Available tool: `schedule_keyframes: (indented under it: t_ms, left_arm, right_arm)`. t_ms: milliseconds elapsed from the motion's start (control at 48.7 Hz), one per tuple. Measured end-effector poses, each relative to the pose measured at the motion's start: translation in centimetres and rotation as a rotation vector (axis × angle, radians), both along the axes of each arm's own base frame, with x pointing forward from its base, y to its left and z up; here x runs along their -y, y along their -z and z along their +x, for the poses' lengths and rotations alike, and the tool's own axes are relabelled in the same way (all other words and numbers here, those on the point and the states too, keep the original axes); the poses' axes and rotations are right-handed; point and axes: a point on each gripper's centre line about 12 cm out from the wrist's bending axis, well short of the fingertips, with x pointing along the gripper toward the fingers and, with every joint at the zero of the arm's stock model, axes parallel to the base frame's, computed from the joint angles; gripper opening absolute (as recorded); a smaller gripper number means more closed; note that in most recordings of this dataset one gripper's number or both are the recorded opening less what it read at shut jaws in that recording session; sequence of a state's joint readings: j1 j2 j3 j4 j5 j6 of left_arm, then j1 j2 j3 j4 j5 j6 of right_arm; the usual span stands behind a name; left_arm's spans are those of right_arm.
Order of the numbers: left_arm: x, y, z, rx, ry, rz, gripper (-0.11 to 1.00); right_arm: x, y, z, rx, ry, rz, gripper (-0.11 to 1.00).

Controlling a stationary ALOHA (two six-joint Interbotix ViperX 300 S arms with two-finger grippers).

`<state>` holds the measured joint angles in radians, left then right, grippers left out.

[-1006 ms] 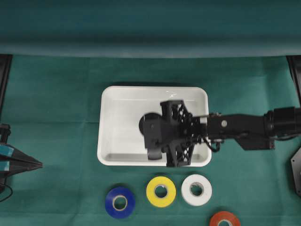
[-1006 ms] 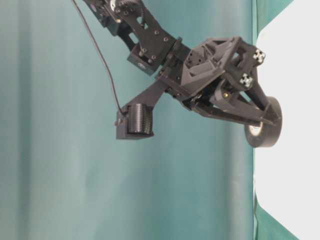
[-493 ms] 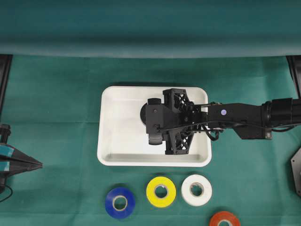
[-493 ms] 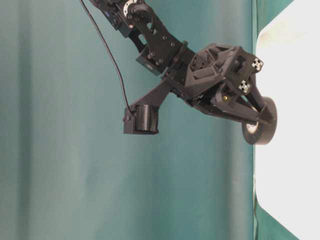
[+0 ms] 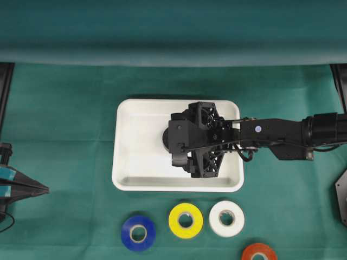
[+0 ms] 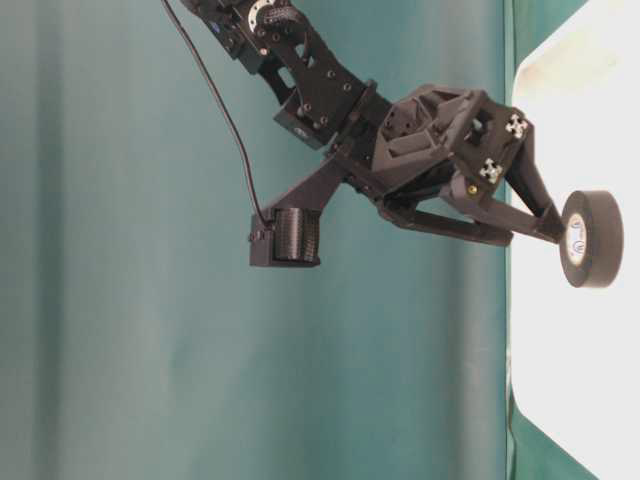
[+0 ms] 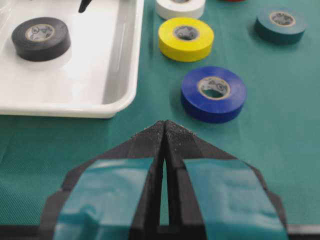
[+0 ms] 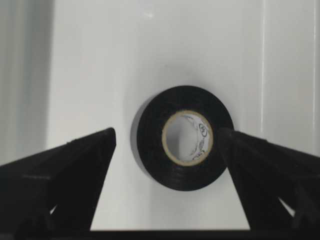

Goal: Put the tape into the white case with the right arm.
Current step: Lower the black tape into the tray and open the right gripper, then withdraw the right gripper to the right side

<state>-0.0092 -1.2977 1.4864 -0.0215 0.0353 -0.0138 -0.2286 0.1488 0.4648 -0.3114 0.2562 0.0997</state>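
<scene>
A black tape point(image 8: 150, 145) roll lies flat on the floor of the white case point(image 8: 100, 75), free of any grip. My right gripper point(image 8: 166, 132) hovers over it, open, one finger well clear of the roll and the other close by its edge. From overhead, the gripper body point(image 5: 195, 142) covers most of the tape point(image 5: 164, 142) inside the white case point(image 5: 135, 146). The table-level view shows the tape point(image 6: 605, 240) beside the spread fingers. My left gripper point(image 7: 165, 122) is shut and empty, resting at the table's left edge point(image 5: 46, 189).
Blue point(image 5: 127, 233), yellow point(image 5: 174, 220), white point(image 5: 237, 218) and red point(image 5: 249, 252) tape rolls lie on the green cloth in front of the case. The left wrist view also shows a dark green roll point(image 7: 281, 32) beyond the blue roll point(image 7: 215, 107).
The right gripper was shut on the black tape, holding it over the case. It has opened, and the roll now lies flat in the case.
</scene>
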Motion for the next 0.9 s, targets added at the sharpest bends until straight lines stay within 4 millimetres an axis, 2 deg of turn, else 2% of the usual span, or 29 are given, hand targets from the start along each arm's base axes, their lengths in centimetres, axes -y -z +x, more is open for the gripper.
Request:
schedule_keyframes:
  t_ms: [144, 267, 595, 903]
  left_arm:
    - [0.0, 0.1, 0.0, -0.002, 0.000, 0.000, 0.00]
    - [0.0, 0.0, 0.0, 0.000, 0.000, 0.000, 0.00]
    - [0.0, 0.0, 0.0, 0.000, 0.000, -0.002, 0.00]
    - [0.0, 0.0, 0.0, 0.002, -0.002, -0.002, 0.00]
  right_arm:
    - [-0.1, 0.3, -0.4, -0.013, 0.003, 0.004, 0.74]
    - [-0.4, 0.8, -1.9, -0.047, 0.022, 0.021, 0.74]
    - [-2.2, -1.1, -8.5, 0.025, 0.082, 0.080, 0.74]
    - [-4.3, -1.8, -14.8, 0.171, 0.119, 0.153, 0.74]
